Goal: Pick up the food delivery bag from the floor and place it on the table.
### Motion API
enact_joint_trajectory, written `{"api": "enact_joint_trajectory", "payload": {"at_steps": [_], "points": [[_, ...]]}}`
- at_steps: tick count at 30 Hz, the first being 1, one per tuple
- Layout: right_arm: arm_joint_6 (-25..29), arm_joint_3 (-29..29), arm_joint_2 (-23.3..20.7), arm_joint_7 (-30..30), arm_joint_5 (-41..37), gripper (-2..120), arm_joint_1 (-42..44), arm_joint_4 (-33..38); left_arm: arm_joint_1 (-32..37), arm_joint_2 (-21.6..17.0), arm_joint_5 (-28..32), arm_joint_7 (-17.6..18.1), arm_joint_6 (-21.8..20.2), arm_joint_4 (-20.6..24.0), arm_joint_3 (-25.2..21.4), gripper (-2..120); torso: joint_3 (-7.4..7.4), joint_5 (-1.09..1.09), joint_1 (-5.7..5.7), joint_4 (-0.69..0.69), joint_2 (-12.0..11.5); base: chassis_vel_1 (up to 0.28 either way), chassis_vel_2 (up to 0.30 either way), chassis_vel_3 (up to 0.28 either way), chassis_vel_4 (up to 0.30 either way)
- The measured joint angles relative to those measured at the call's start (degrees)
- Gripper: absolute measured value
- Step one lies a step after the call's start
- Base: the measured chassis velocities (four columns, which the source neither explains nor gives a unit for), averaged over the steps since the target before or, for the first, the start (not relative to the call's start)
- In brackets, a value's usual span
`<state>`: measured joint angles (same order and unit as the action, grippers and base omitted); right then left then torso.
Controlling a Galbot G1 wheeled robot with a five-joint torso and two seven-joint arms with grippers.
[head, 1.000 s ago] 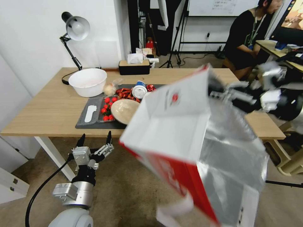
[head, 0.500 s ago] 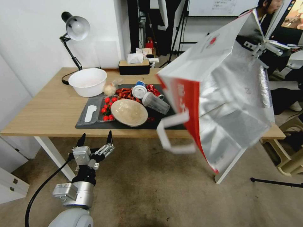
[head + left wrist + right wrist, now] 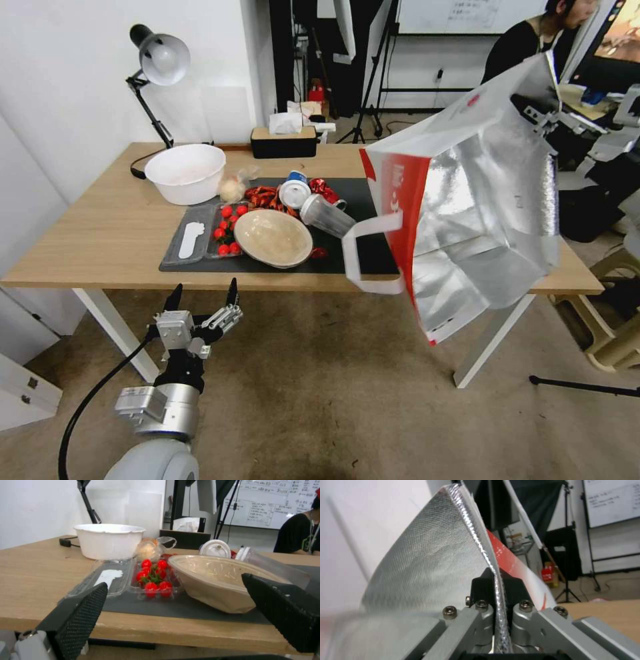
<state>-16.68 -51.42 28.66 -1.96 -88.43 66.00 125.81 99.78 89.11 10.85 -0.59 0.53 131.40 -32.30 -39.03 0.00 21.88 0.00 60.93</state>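
The table (image 3: 100, 233) stands ahead. The bag (image 3: 467, 213) hangs tilted above its right end, mouth toward the camera, hanging down and left from the right gripper (image 3: 543, 120), which pinches its rim. The left gripper (image 3: 200, 293) waits spread, low before the table's edge.

The table (image 3: 100, 233) serves as the landmark. On it lies a mat (image 3: 363, 200), toward the middle. On the mat sit an open clamshell of cherry tomatoes (image 3: 227, 230), a wide bowl (image 3: 272, 237) just to its right, and a toppled clear cup (image 3: 328, 217) right of that bowl. Behind the mat's left end stands a tub (image 3: 185, 172), with a desk lamp (image 3: 155, 80) at the table's far left edge and a tissue box (image 3: 283, 141) at its far edge. The food delivery bag (image 3: 467, 200) hangs tilted above the table's right end, its rim pinched in the right gripper (image 3: 495, 585). The left gripper (image 3: 200, 297) sits before the table's near edge, slightly above the height of its top, over the floor (image 3: 320, 400).
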Motion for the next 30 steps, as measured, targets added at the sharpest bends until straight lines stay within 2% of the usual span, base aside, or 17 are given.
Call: {"api": "enact_joint_trajectory", "payload": {"at_steps": [9,25,28,29,30], "points": [[0.29,3.56,4.57,-3.67,4.15,0,0.55,-3.76,-0.53,-0.08,0.00,-0.07,-0.07,-1.23,0.08,100,0.02,0.00,-0.01,0.00,-0.02,0.000,0.000,0.000,0.000],[0.19,6.08,5.39,-7.84,7.31,0,-1.13,-5.88,-0.65,-0.17,0.05,-0.21,0.39,-1.88,0.27,100,0.03,0.00,-0.02,0.00,-0.04,0.000,0.000,0.000,0.000],[0.56,6.00,5.36,-8.75,7.52,14,-1.18,-6.00,-0.66,-0.15,0.05,-0.32,0.65,-1.90,0.36,100,0.03,0.00,-0.02,0.00,-0.05,0.000,0.000,0.000,0.000],[0.56,6.00,5.36,-8.75,7.52,14,-1.18,-6.00,-0.66,-0.15,0.05,-0.32,0.65,-1.90,0.36,100,0.03,0.00,-0.02,0.00,-0.05,0.000,0.000,0.000,0.000],[0.61,5.91,5.34,-8.85,7.59,19,-1.24,-6.00,-0.63,-0.16,0.05,-0.37,0.78,-1.90,0.36,100,0.03,0.00,-0.02,0.00,-0.06,0.000,0.000,0.000,0.000]]}}
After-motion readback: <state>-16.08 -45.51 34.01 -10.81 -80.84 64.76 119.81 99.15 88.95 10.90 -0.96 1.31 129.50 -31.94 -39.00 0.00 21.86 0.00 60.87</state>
